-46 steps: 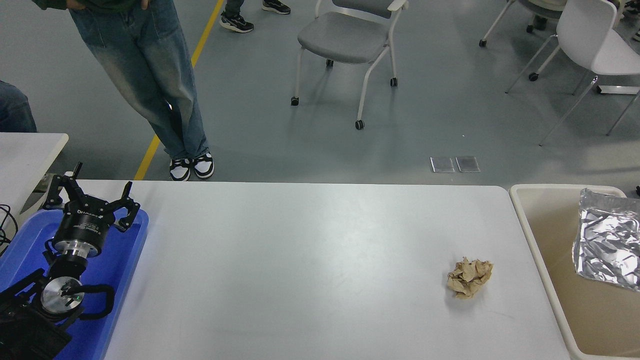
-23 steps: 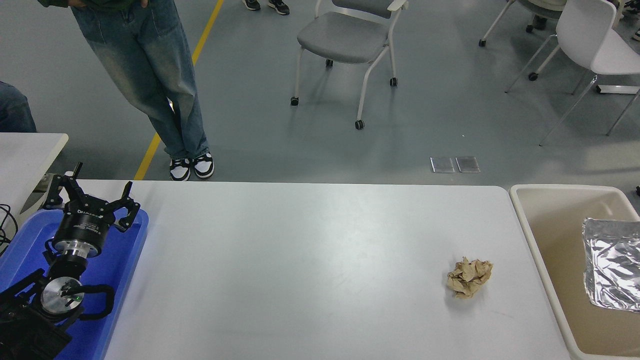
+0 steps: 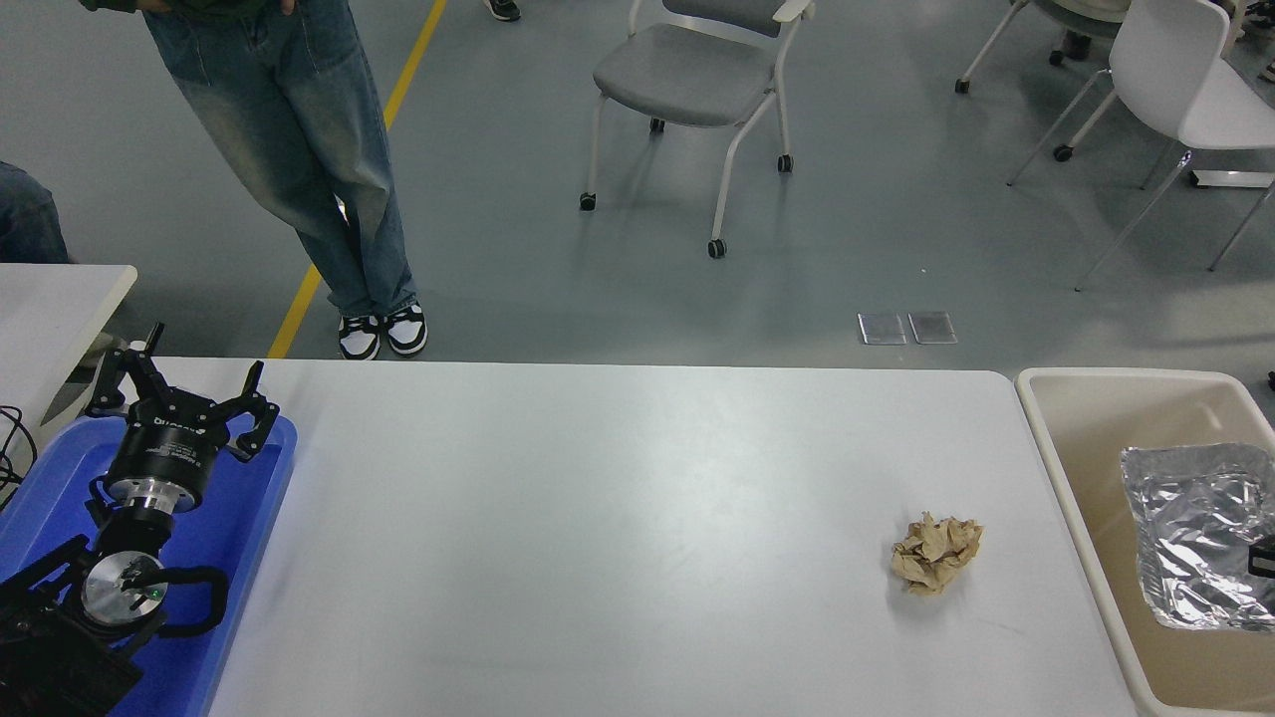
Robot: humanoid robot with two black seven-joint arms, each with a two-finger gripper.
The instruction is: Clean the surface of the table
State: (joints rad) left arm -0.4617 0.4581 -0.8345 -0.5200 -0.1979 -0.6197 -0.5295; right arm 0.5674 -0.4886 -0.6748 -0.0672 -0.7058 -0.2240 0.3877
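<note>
The white table surface (image 3: 618,518) spans most of the head view. A crumpled brown paper ball (image 3: 936,553) lies on it near the right end. Just off the table's right end, a crinkled sheet of silver foil (image 3: 1190,528) is held by my right gripper over a beige bin (image 3: 1056,478). Only a small black part of my right gripper (image 3: 1263,556) shows at the right edge, over the foil. My left gripper (image 3: 189,388) is parked open and holding nothing above a blue tray (image 3: 249,498) at the lower left.
A person in jeans (image 3: 299,149) stands beyond the table's far left corner. Part of a smaller white table (image 3: 50,299) shows at the left. Chairs (image 3: 697,80) stand on the grey floor behind.
The foil sheet, still held, has moved lower and a little further left over the bin. A black part of the right gripper has come into view. The left arm stayed put.
</note>
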